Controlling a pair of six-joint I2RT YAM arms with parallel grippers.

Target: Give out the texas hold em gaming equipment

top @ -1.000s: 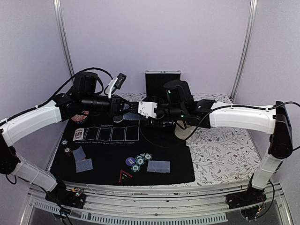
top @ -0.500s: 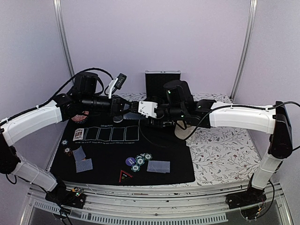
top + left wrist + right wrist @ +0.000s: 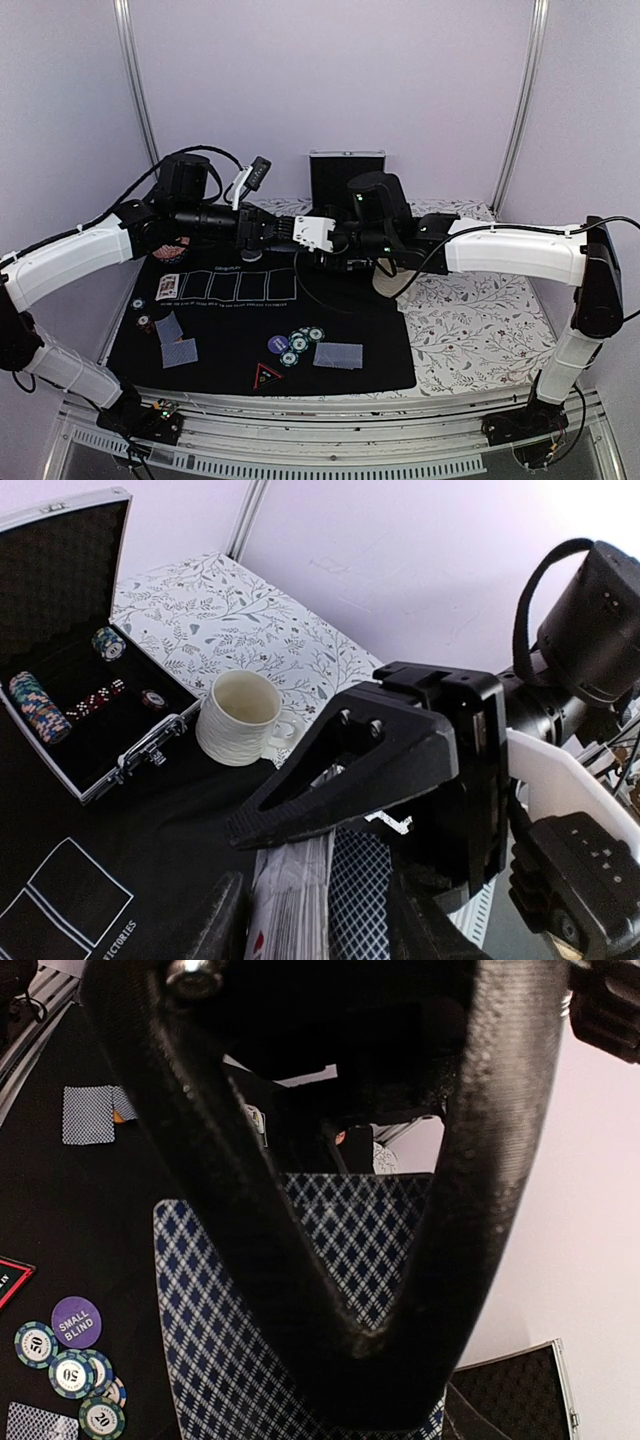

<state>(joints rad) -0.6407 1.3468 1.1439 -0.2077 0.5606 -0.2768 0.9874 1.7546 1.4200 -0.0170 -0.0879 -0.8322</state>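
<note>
Midair card pass at 12 o'clock above mat (image 3: 360, 330). Left hand (image 3: 272, 228) fingers apart around cards (image 3: 300, 905). Right hand (image 3: 290, 232) straddles blue-backed card (image 3: 380, 1250). Cannot tell if either is clenched. Likely handover for dealing. Chips (image 3: 303, 343) at 6 o'clock.

Purple button (image 3: 76, 1322): "SMALL BLIND". Chips (image 3: 72, 1373): "50", "20". Black mat (image 3: 60, 820): "VICTORIES".

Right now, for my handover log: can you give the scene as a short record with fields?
Handover: left gripper and right gripper meet above the mat at blue-backed cards; who holds unclear
Chips: poker chips beside purple button, near edge
Dealt: face-down cards on mat, left and right of chips
Mug: cream mug beside open case
</note>
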